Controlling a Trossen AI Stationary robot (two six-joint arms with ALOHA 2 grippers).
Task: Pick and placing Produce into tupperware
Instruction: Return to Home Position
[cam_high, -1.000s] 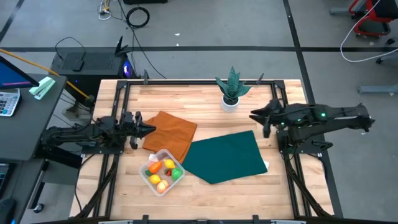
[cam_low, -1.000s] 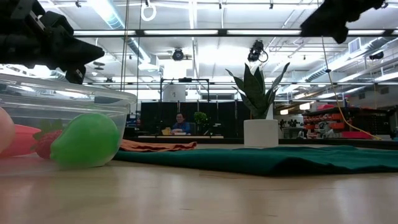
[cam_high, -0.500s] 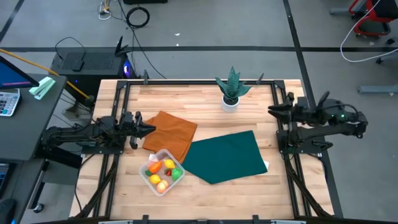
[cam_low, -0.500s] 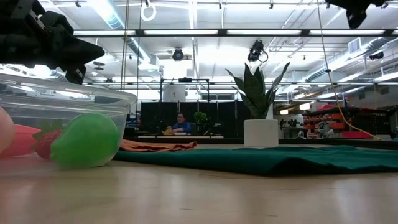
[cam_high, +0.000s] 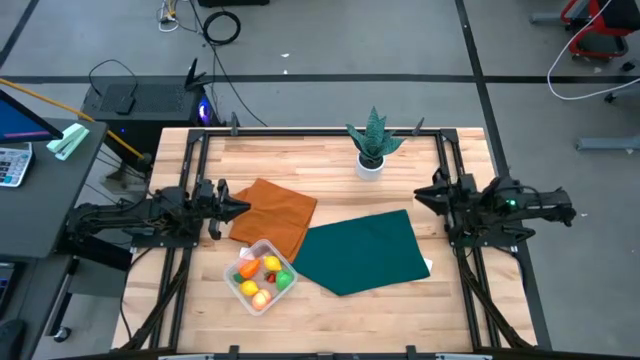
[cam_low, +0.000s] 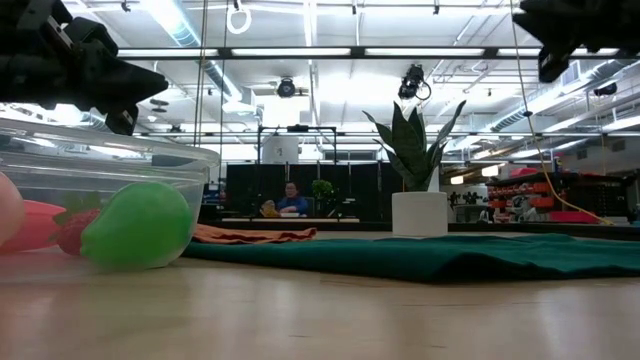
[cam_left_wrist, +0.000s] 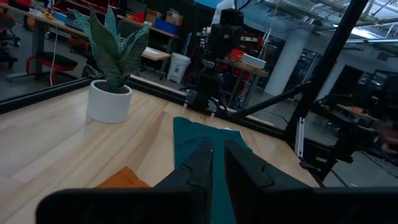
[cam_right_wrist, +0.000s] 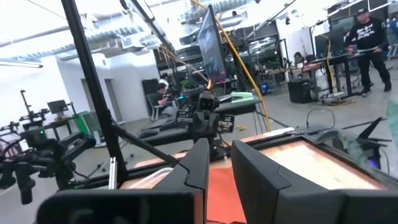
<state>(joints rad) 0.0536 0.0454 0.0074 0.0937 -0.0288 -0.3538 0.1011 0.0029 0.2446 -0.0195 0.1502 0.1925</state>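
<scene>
The clear tupperware (cam_high: 260, 276) stands on the table near its front left. Inside it lie the produce pieces (cam_high: 262, 277): yellow, orange, red and green. The low view shows the tub wall (cam_low: 110, 165) with a green piece (cam_low: 140, 224) and a red strawberry (cam_low: 70, 231) behind it. My left gripper (cam_high: 238, 208) is shut and empty at the table's left, over the orange cloth's edge. My right gripper (cam_high: 420, 194) is shut and empty near the table's right edge, above the wood. Both also show in their own wrist views, left (cam_left_wrist: 217, 147) and right (cam_right_wrist: 219, 147).
An orange cloth (cam_high: 276, 214) and a dark green cloth (cam_high: 365, 250) lie flat mid-table, just beyond and to the right of the tub. A spiky green plant in a white pot (cam_high: 371, 147) stands at the far edge. Black frame rails (cam_high: 462, 215) run along both sides.
My right arm has shifted slightly toward the table's right edge, and its gripper now sits closer to the arm's base. The tub, the produce and the cloths have not moved.
</scene>
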